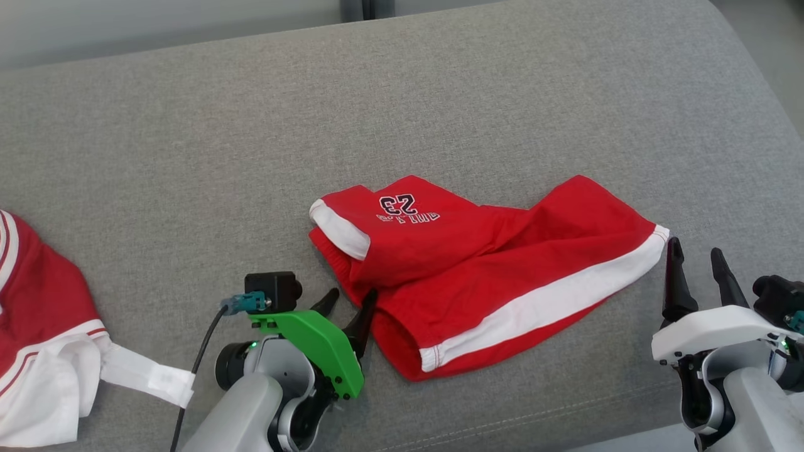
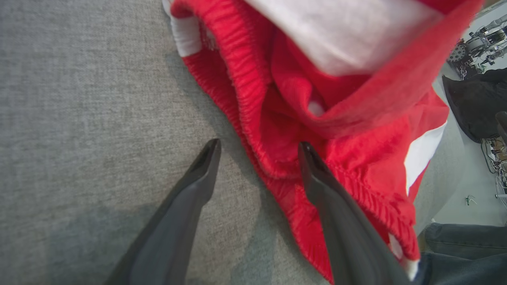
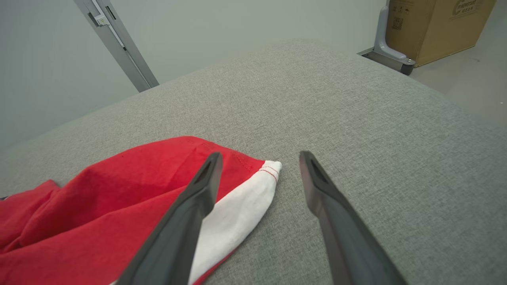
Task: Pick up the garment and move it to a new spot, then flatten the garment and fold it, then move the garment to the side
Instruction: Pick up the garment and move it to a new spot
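Looking at it, your left end effector [image 1: 352,294] is released around the waistband of the red shorts [image 1: 477,276]; right end effector [image 1: 695,247] released too, beside the hem corner.

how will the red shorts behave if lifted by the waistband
Probably floppy: the shorts lie in soft folds. Likely light, being thin cloth. Lifted by the waistband, the rest would probably hang down.

It looks like a lab. A brown cardboard box [image 3: 435,27] and loose dark cables [image 2: 489,152] sit on bare grey floor [image 3: 475,79].
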You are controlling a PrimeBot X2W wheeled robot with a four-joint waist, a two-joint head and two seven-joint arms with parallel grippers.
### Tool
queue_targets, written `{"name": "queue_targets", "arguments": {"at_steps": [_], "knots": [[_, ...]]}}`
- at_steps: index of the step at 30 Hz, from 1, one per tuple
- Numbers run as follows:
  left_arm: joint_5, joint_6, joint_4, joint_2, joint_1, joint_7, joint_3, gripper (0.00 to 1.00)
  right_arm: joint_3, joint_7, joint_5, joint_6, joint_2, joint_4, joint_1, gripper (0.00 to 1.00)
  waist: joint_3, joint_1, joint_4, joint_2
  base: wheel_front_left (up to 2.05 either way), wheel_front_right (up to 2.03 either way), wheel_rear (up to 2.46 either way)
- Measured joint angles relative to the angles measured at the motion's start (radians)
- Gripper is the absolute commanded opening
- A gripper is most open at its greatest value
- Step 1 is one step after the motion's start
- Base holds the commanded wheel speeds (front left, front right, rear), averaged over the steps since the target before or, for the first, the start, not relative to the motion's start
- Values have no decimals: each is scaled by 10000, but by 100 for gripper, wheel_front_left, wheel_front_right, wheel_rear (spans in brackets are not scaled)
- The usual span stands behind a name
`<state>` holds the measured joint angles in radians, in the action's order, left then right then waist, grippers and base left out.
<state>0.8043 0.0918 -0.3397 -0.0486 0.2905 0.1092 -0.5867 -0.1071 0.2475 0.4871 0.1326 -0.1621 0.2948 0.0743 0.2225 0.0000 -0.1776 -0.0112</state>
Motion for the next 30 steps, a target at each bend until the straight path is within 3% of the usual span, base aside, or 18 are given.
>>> {"name": "queue_targets", "arguments": {"at_steps": [10,11,12,13,24,30], "knots": [[153,50,-589,12,699,203,-403,100,265,0,-48,-8,113,-98,4,100,161,0,-232,0,0,0,0],[274,50,-621,12,730,207,-422,48,265,0,-63,-36,134,-102,4,100,169,0,-241,0,0,0,0],[383,50,-654,10,771,205,-437,16,265,0,-84,-82,153,-105,4,100,178,0,-249,0,0,0,0],[476,50,-658,10,818,203,-454,0,272,0,-117,-92,171,-111,4,100,186,0,-258,0,0,0,0],[38,54,-965,33,2351,-428,146,0,430,31,-215,-182,311,-132,1,100,209,0,-220,0,0,0,0],[-117,104,-1653,-270,2593,-426,431,0,525,42,-255,-209,343,-113,-2,100,144,0,-135,0,0,0,0]]}}
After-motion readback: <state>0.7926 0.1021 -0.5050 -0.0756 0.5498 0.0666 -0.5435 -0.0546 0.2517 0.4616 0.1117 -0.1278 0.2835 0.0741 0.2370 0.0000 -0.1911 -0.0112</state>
